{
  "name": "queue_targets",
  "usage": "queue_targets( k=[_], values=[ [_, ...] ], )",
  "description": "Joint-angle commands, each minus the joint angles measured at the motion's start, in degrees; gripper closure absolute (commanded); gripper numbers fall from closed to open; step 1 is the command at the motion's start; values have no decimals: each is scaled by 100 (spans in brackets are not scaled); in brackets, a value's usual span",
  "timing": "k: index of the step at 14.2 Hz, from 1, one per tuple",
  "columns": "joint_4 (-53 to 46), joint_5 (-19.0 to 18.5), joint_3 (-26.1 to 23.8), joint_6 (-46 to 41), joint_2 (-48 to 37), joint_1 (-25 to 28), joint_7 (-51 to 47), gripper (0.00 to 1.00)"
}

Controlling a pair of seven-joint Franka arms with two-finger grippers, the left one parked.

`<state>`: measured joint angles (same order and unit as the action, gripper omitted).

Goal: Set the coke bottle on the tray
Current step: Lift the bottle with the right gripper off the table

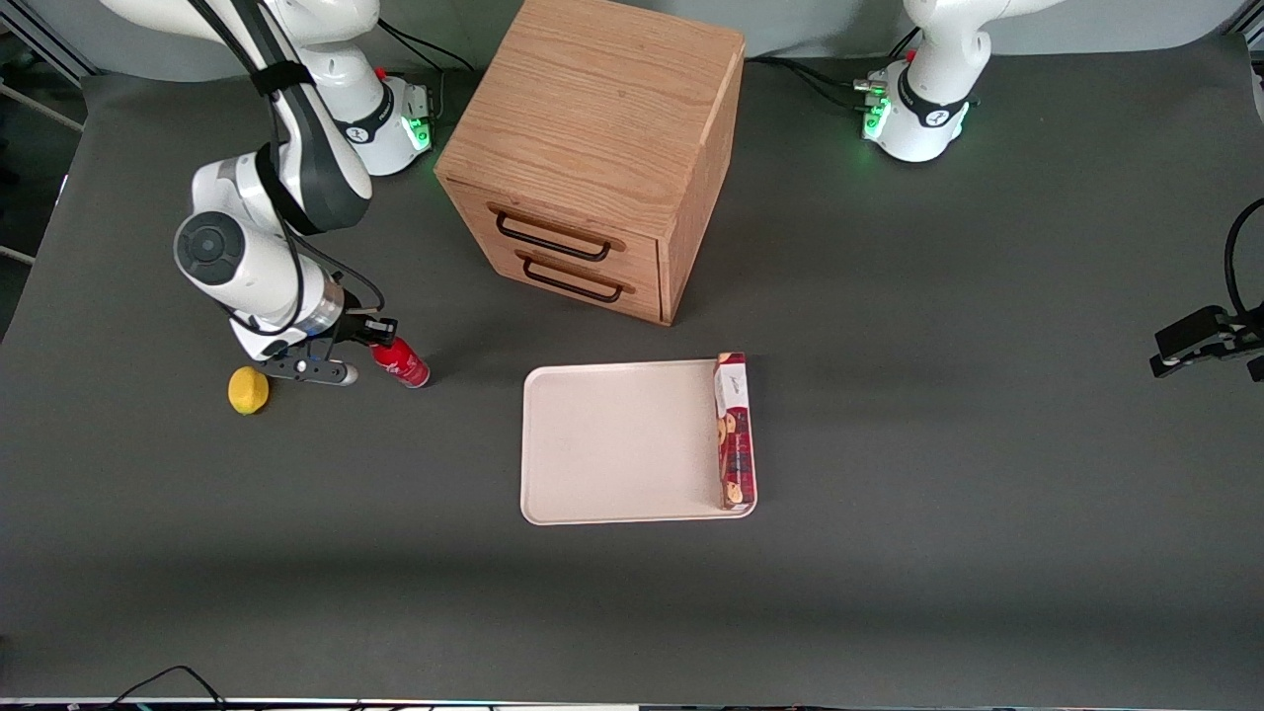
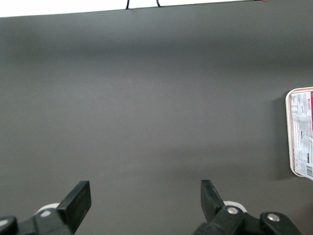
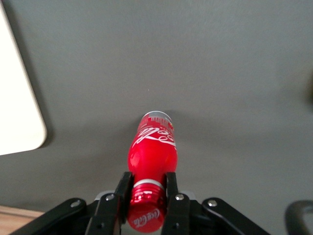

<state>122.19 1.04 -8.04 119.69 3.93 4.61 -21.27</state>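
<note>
Your pincer (image 3: pixel 145 196) is clamped on the neck of the coke bottle (image 3: pixel 152 147), just under its cap; the glossy red contoured bottle tilts, its base on the matte grey desk (image 1: pixel 889 395) away from the working arm's end; a dimpled yellow lemon (image 1: pixel 248 390) lies just beside the pincer; the smooth cream tray (image 1: pixel 612 444) sits well apart, a flat cookie box (image 1: pixel 734 432) along one edge; an oak drawer cabinet (image 1: pixel 602 148) stands farther from the front camera.

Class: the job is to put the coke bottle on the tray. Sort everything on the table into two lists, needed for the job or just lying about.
Needed: coke bottle, gripped at its neck by the end effector; tray.

Lying about: lemon; cookie box along the tray's edge; wooden drawer cabinet.
</note>
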Motion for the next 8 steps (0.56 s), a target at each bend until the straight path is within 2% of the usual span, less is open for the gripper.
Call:
queue_targets(
  k=[1,4,8],
  values=[
    [-1281,-95,48,-1164,-103,-39,262,96],
    [-2582,-122,57,-2079,160,-13,571,96],
    [-4541,-87,-22,-2993,1221,162,448,96]
  ],
)
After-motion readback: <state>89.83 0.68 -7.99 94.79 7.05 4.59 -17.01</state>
